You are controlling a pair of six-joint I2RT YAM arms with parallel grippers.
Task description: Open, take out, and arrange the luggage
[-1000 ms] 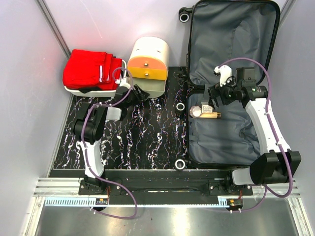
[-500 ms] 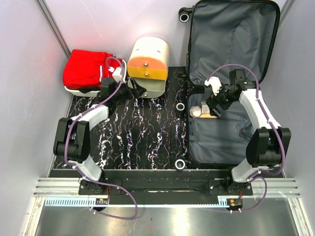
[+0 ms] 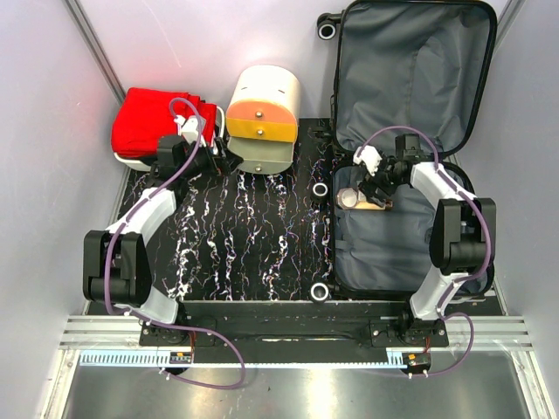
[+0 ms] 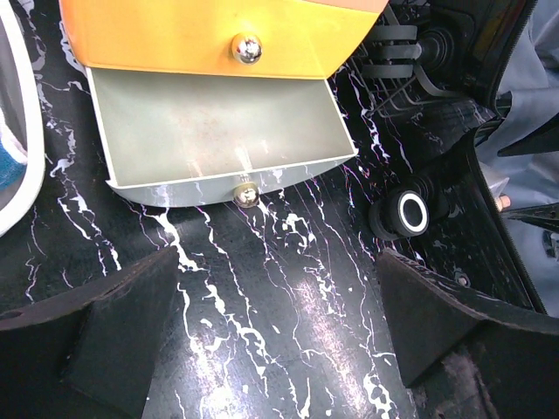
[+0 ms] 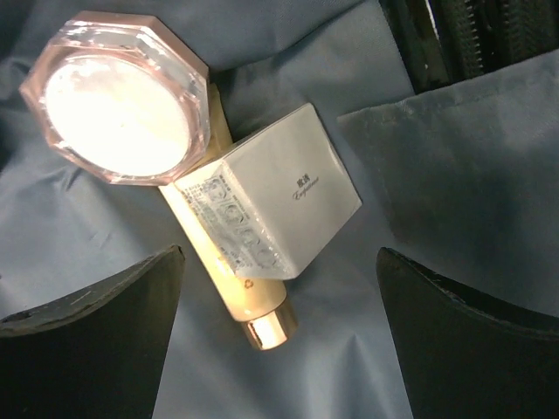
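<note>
The luggage lies open at the right and shows its grey lining. On the lining lie a pink octagonal jar, a small white box and a cream tube with a gold cap. They also show in the top view, the jar beside the tube. My right gripper is open and empty just above them, the tube's cap between its jaws. My left gripper is open and empty over the black marbled mat, facing the open drawer of the cream-and-orange box.
Red clothes lie on a white tray at the back left. Suitcase wheels stick out along the luggage's left edge, one near my left gripper. Grey walls close in both sides.
My right gripper has dropped down and to the left onto the cosmetics in the luggage. My left arm has swung left, its gripper staying by the open drawer.
</note>
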